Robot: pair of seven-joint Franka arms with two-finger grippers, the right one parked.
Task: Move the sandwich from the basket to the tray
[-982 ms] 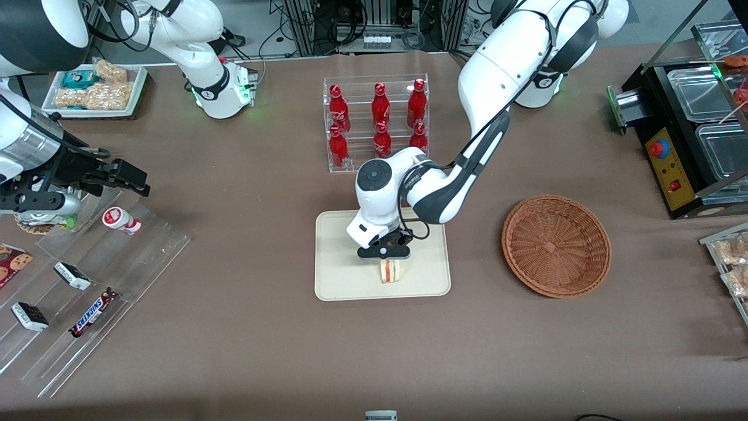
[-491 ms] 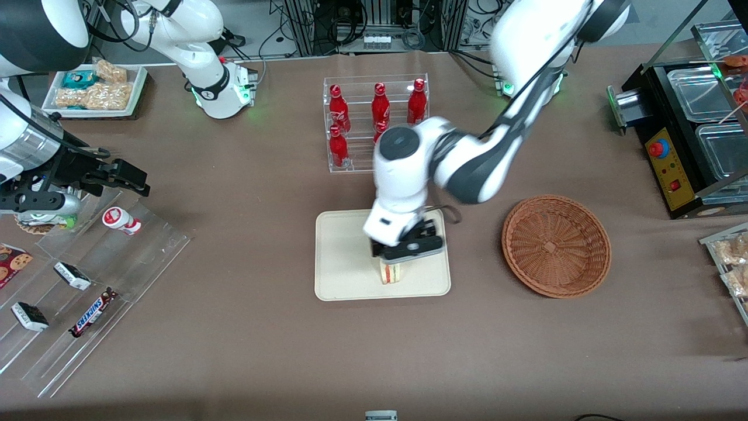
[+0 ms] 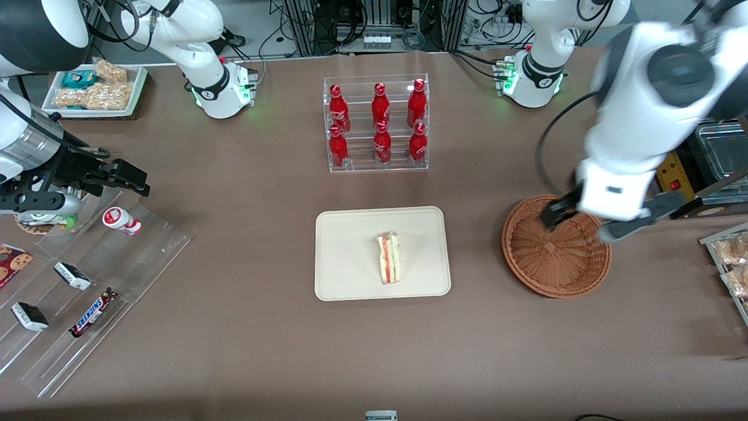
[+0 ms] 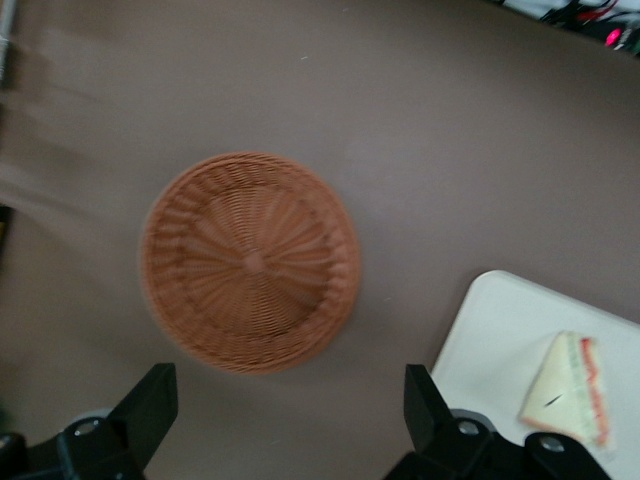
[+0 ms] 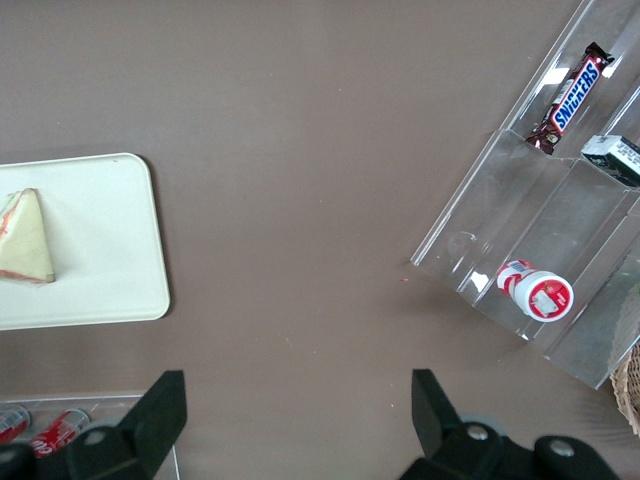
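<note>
The sandwich (image 3: 388, 258) lies on the cream tray (image 3: 345, 257), a pale wedge with red and green filling along its cut edge. It also shows in the left wrist view (image 4: 568, 390) on the tray (image 4: 490, 330), and in the right wrist view (image 5: 25, 240). The wicker basket (image 3: 546, 260) stands empty beside the tray, toward the working arm's end; it shows in the left wrist view (image 4: 250, 260) too. My gripper (image 3: 608, 221) hangs high above the basket, open and empty, well away from the sandwich.
A clear rack of red bottles (image 3: 377, 126) stands farther from the camera than the tray. Clear stepped racks with snack bars (image 3: 87, 280) lie toward the parked arm's end. A black machine (image 3: 689, 140) and bagged snacks (image 3: 733, 257) sit at the working arm's end.
My gripper let go of the sandwich on the tray, rose, and swung away to above the basket. The sandwich stays on the tray.
</note>
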